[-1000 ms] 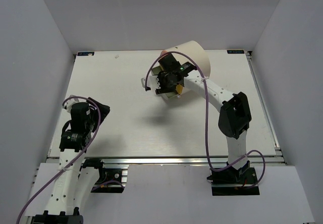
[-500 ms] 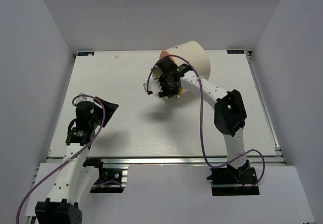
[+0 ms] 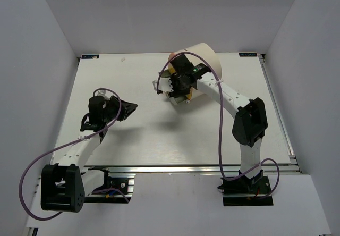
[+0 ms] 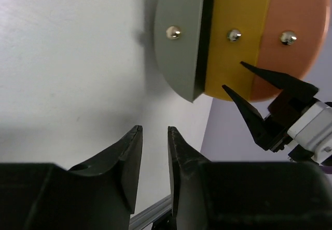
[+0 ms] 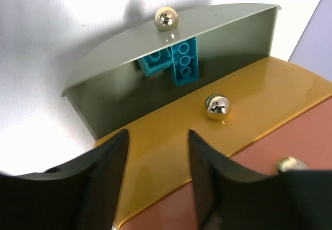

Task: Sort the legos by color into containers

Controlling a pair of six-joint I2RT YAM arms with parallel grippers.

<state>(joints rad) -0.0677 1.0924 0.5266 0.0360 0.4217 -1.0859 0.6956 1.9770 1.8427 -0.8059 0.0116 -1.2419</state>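
The container is a cream-white drum lying on its side at the back of the table. Its end face has three drawer fronts with brass knobs: grey, yellow and orange. The grey drawer stands pulled out, and two teal-blue legos lie inside it. My right gripper is open and empty just in front of the yellow front. Left of the drum, my left gripper hangs over bare table, jaws a narrow gap apart with nothing between them. It points toward the drum face.
White walls close in the table on three sides, and an aluminium rail runs along the near edge. The right arm's purple cable loops over the table beside the drum.
My left arm has swung from the near left corner up and right toward the drum, its jaws narrowing. The right gripper has edged closer to the drum's face.
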